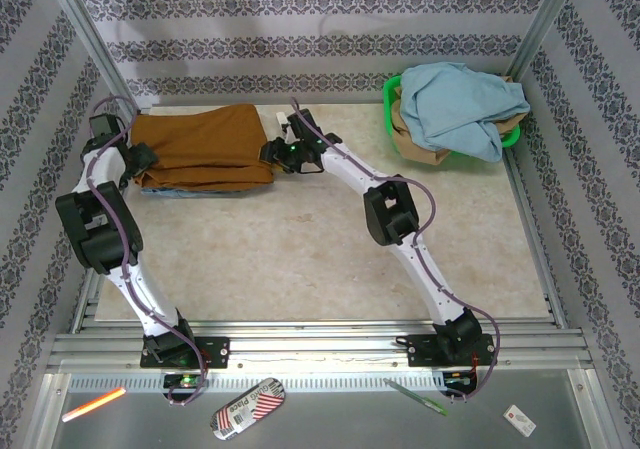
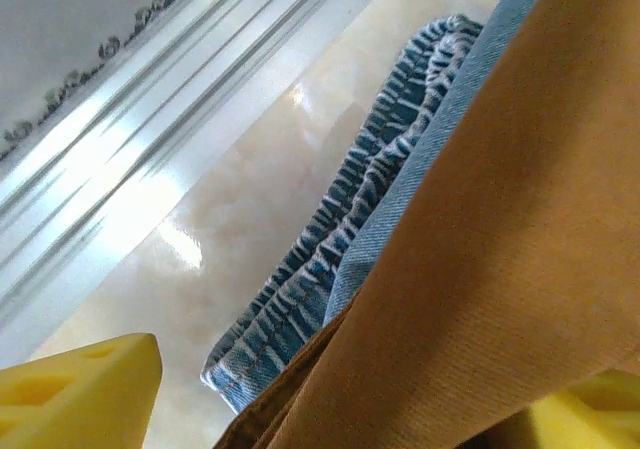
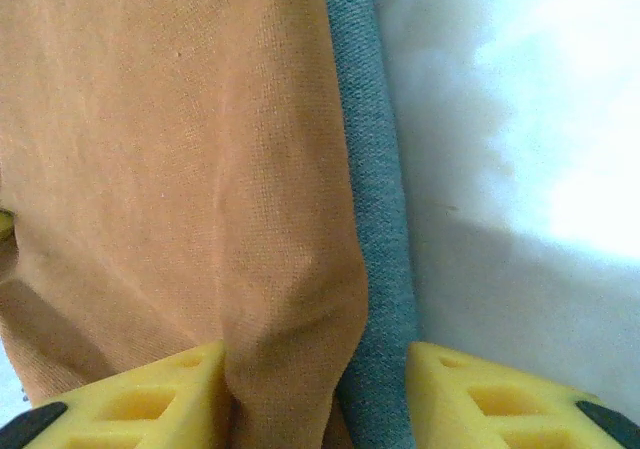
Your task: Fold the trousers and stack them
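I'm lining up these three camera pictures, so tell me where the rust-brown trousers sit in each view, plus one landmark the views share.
Top external: the trousers lie folded at the far left of the table.
Left wrist: the trousers fill the right side, slanting up from bottom centre.
Right wrist: the trousers cover the left and middle.
Shared landmark: the denim-blue cloth showing along their edge in every view.

The trousers (image 3: 180, 169) are matt woven cloth; the table (image 2: 250, 189) looks glossy, perhaps laminate.
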{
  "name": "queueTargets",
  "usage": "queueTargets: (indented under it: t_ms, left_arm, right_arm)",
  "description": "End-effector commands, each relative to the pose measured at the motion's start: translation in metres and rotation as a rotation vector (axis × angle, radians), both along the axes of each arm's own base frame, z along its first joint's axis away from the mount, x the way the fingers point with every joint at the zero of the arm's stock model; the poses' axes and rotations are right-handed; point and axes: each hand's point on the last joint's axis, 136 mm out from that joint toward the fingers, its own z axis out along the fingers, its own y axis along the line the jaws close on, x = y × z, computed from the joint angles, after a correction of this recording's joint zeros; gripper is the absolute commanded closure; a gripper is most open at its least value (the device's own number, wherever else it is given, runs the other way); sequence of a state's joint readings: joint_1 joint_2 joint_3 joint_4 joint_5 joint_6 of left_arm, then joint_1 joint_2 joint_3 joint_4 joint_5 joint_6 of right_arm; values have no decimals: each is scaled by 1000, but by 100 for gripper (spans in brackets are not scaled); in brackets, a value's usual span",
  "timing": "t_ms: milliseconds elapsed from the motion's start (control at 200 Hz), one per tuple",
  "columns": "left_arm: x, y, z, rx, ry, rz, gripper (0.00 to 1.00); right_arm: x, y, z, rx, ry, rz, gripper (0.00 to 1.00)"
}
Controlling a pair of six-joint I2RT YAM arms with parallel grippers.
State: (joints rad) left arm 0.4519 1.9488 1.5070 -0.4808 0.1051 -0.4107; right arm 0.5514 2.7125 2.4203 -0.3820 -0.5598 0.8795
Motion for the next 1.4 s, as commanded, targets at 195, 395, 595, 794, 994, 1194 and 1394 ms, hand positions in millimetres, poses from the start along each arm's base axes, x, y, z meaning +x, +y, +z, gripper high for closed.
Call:
queueTargets:
  t_ms: [195, 395, 595, 794, 994, 1194, 1394]
  left_arm:
    - [-28, 0, -9, -59, 56, 68, 10]
    - [-39, -5, 53, -18, -59, 70, 0]
    - [-62, -28, 130, 10, -199, 55, 5]
    - [-66, -160, 119, -14, -238, -218, 68]
    - [-45, -284, 53, -144, -234, -415, 100]
    - [-13, -307, -15, -214, -162, -353, 100]
    - [-7, -241, -61, -198, -111, -152, 100]
  right_arm:
    - [-7, -22, 62, 1, -69, 23, 47]
    - [-21, -29, 103, 12, -121, 47, 47]
    - [-47, -65, 137, -17, -168, 42, 46]
    - [-81, -123, 143, -66, -181, -19, 46]
    - [-117, -165, 124, -113, -142, -52, 46]
    - [-135, -202, 113, -140, -106, -81, 46]
    - [-148, -236, 125, -143, -131, -127, 46]
